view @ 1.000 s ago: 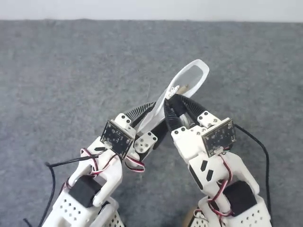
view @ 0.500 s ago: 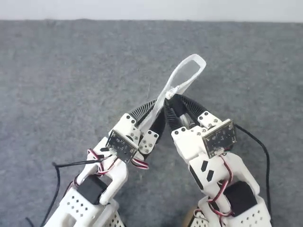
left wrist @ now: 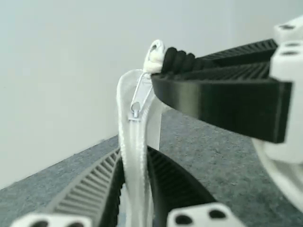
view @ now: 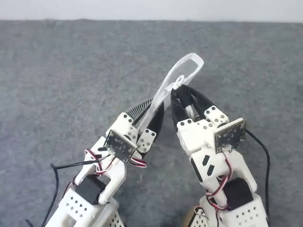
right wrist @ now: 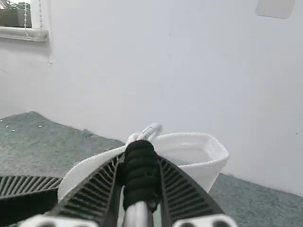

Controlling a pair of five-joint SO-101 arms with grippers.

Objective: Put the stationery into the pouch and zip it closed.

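Here, the left claw [view: 152, 113] is clamping its black ribbed fingers [left wrist: 90, 201] shut on the lower part of the pouch [view: 183, 74], a soft, translucent plastic sleeve edged with white woven zip tape. It is holding the pouch off the grey, felt-like surface [view: 66, 71], so the pouch is rising slantwise past the claw's tips. The right claw [view: 177, 91] is standing just beside the left one, and its jaws are pinching together on the zip pull [left wrist: 138, 97]. This is a thin silvery metal tab hanging from a knotted white cord [right wrist: 149, 129], which is poking out beyond the claw's rounded black tip. Beyond the right claw, the pouch's far end is curving into a rounded loop with a thick white rim. Whether anything is lying inside cannot be told.
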